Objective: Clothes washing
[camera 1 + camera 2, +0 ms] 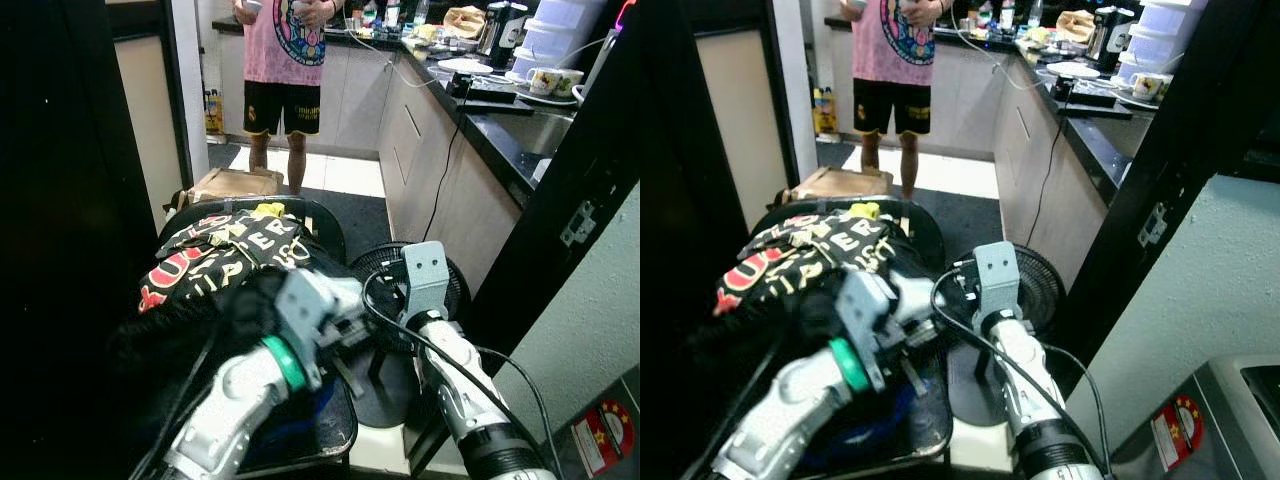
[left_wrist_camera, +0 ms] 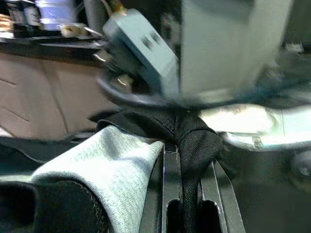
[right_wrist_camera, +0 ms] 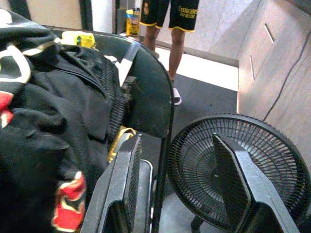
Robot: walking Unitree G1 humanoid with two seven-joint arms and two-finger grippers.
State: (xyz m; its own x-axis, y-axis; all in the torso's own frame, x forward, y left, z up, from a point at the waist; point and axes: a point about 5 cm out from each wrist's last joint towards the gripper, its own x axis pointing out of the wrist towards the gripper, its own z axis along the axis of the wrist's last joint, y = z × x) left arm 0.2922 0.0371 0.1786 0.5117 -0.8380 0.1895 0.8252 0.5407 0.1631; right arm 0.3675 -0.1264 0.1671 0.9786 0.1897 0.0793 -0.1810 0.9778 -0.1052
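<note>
A heap of black clothes with red and white lettering lies piled on a dark chair in front of me. My left gripper is at the near edge of the heap, shut on a bunched fold of black cloth; a pale grey fabric lies beside it. In the eye views the left gripper sits low at the heap's right side. Just right of the chair, my right gripper hangs open with nothing between its fingers.
A black floor fan stands close to the right of the chair. A person stands farther back in the kitchen aisle, behind a cardboard box. A cluttered dark counter runs along the right. A grey appliance is at the near right.
</note>
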